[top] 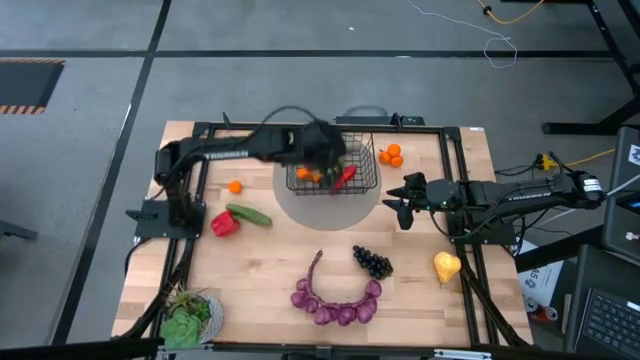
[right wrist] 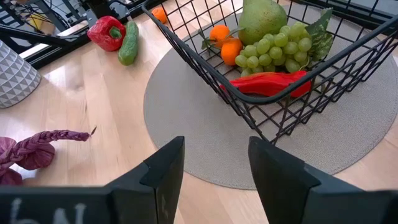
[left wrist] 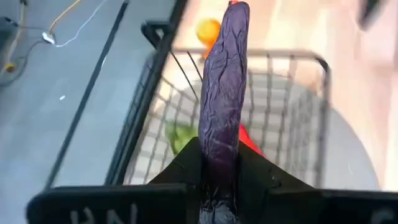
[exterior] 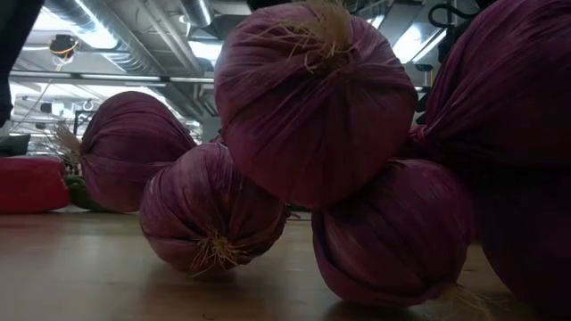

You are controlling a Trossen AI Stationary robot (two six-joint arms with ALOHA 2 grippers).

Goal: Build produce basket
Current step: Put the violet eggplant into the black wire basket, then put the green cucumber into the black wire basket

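Now the left gripper [left wrist: 219, 186] is hovering over the basket [top: 362, 180], and its jaws are starting to open around the lower end of a purple aubergine [left wrist: 222, 106], and the aubergine is standing straight out from between them, over the open top of the basket. I judge it has gripped the end so that the long body can go down into the basket without the fingers touching the wire walls. The basket is resting on a round grey mat [right wrist: 186, 118] at the far middle of the table [top: 280, 290], and it is already holding a green pear [right wrist: 263, 18], green grapes [right wrist: 273, 46], two oranges [right wrist: 224, 40] and a long red pepper [right wrist: 267, 83]. The right gripper [right wrist: 214, 180] is waiting low beside the mat, pointing at the basket, with its jaws standing a little apart and holding nothing; probably it is keeping out of the way. A cucumber [top: 250, 215], a red bell pepper [top: 224, 223], dark grapes [top: 372, 262], a yellow pear [top: 446, 266] and the purple onion string [top: 335, 300] are lying on the table, not yet packed.
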